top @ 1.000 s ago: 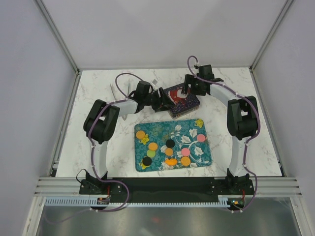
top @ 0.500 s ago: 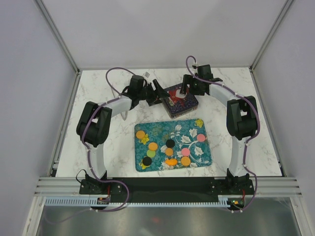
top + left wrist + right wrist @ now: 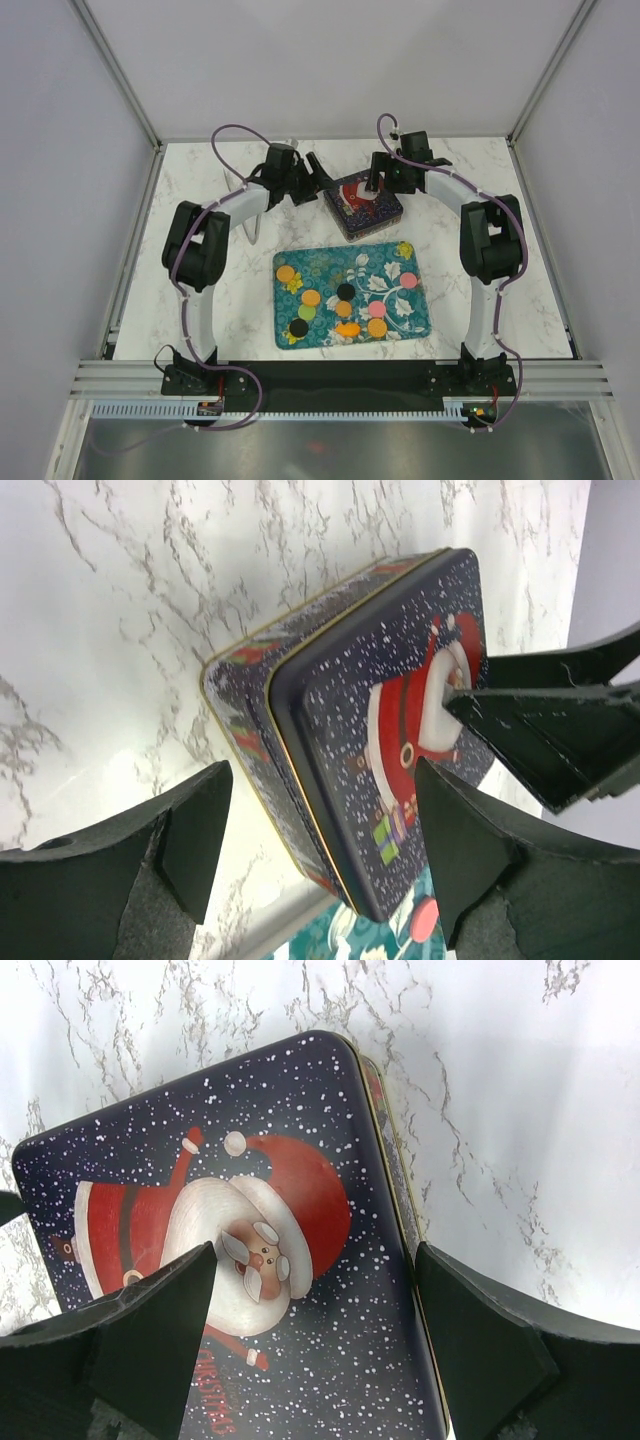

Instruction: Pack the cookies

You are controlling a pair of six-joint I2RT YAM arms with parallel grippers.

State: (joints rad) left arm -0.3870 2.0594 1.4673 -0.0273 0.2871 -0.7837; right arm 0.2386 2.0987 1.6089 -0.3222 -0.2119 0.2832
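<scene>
Navy tin point(image 3: 363, 204), white specks, red Santa point(image 3: 230, 1210), teal floral tray point(image 3: 320, 265), orange, pink, green, black cookies point(image 3: 311, 297), grey-veined white table point(image 3: 200, 180).

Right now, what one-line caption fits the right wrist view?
Open right gripper hangs over the lidded Santa tin on the marble table.

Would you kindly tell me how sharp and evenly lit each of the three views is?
Top view: soft, even light; tray and cookies crisp, shadows faint. Left wrist view: tin sharp, near jaws dark and blurred, table washed out at lower left. Right wrist view: tin sharp, jaws soft-edged, table overexposed at right.
</scene>
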